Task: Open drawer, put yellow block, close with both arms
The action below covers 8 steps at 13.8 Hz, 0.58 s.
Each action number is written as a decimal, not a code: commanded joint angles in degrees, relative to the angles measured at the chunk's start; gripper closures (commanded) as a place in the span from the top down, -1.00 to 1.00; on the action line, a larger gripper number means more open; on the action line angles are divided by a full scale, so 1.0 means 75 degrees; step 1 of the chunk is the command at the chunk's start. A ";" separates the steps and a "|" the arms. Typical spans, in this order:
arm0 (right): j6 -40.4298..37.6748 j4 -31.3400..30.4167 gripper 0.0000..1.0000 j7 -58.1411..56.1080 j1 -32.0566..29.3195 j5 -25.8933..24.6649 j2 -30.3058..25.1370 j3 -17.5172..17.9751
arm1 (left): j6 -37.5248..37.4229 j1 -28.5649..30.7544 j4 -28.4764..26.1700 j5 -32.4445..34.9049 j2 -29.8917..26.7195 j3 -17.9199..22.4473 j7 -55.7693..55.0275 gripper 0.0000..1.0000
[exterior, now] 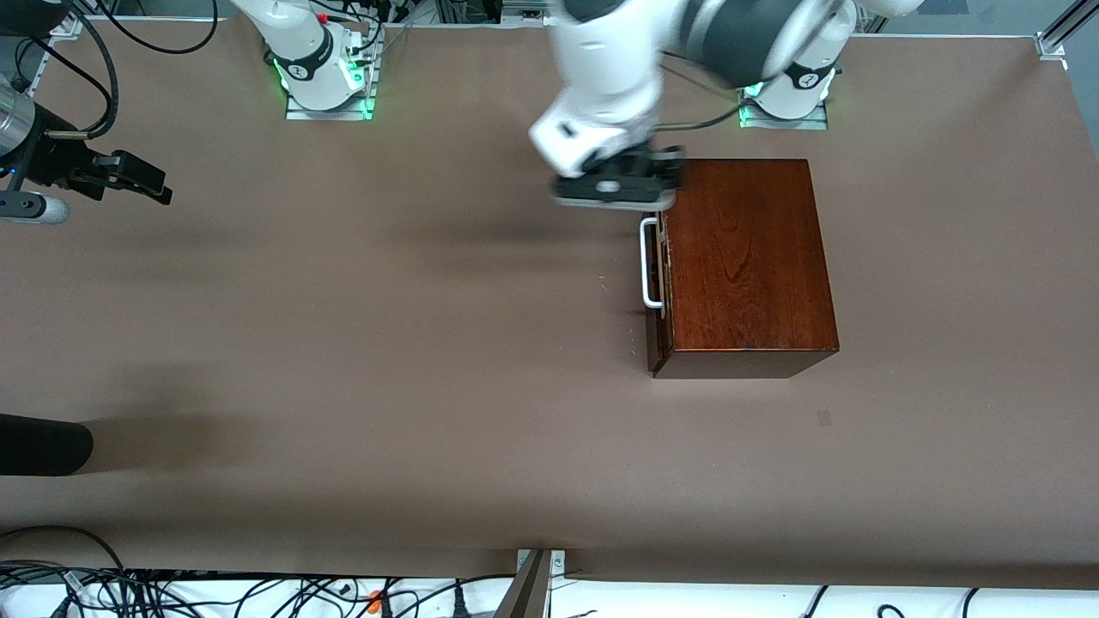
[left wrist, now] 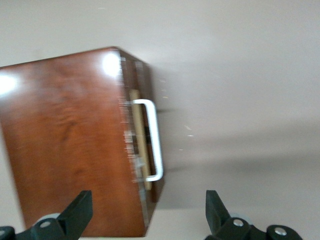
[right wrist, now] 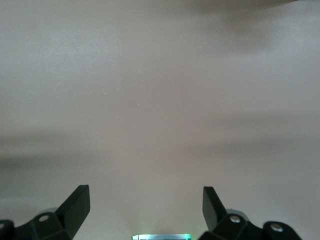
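The dark brown wooden box (exterior: 747,257) stands toward the left arm's end of the table. Its drawer (exterior: 659,292) is almost fully in, and a thin pale strip (left wrist: 136,135) shows beside the dark front. The white loop handle (exterior: 650,262) (left wrist: 154,142) faces the right arm's end. My left gripper (exterior: 616,184) (left wrist: 147,215) hangs open and holds nothing, above the box's corner beside the handle, on the bases' side. My right gripper (exterior: 139,180) (right wrist: 146,210) is open with nothing in it, high over bare table at the right arm's end. The yellow block is out of view.
Brown table cover (exterior: 386,343) spreads wide between the box and the right arm's end. A black rounded object (exterior: 43,445) pokes in at that end's edge. Cables (exterior: 172,592) lie along the table's edge nearest the front camera. The bases glow green (exterior: 326,86).
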 commanded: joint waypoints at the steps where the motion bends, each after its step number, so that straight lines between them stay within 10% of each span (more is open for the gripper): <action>1: -0.0270 0.0171 1.00 -0.0018 0.0061 0.0034 0.0039 -0.0058 | -0.0485 0.1334 -0.0243 -0.0305 -0.0737 -0.0124 -0.0185 1.00; 6: -0.0318 0.0171 1.00 -0.0018 0.0061 -0.0025 0.0027 -0.0058 | -0.0721 0.3364 -0.0805 -0.0890 -0.1477 0.0108 0.1556 1.00; 8: -0.0306 0.0206 1.00 -0.0018 0.0061 -0.0025 0.0051 -0.0058 | -0.0431 0.3496 -0.1318 -0.1557 -0.1803 0.1042 0.2191 1.00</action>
